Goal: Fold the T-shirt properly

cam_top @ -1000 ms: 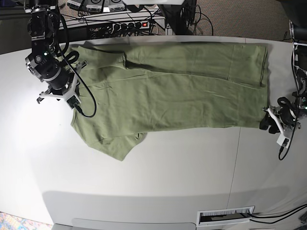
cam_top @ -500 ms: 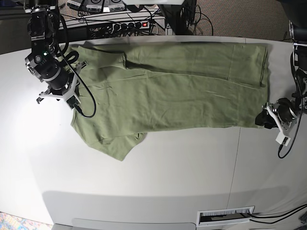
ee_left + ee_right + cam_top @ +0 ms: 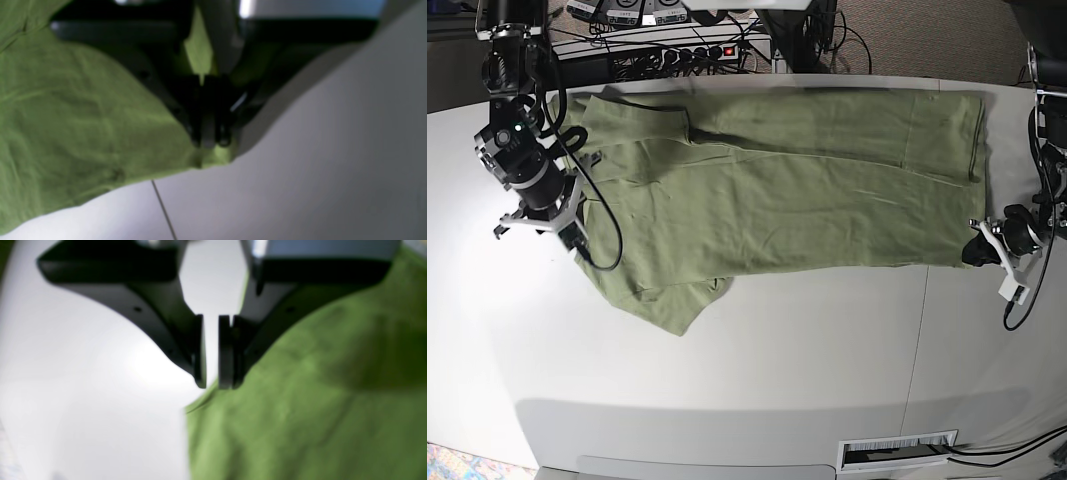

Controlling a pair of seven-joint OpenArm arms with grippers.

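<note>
Barely started imo: T-shirt lies mostly flat on tabletop, one lengthwise fold in; left gripper pinching the hem corner at frame right, right gripper narrow w/ nothing in it; rest of folds left.

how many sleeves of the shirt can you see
2: one sleeve sticks out at the T-shirt's lower left, the other sleeve lies folded over its upper left.

The T-shirt is soft, matt knit cloth, faintly creased, with a stitched hem along its edge. The tabletop is smooth and pale grey with a dull sheen, brightest near its left edge. The right gripper has matt black fingers that look like plastic. The left gripper is the same dark matt stuff, blurred.
</note>
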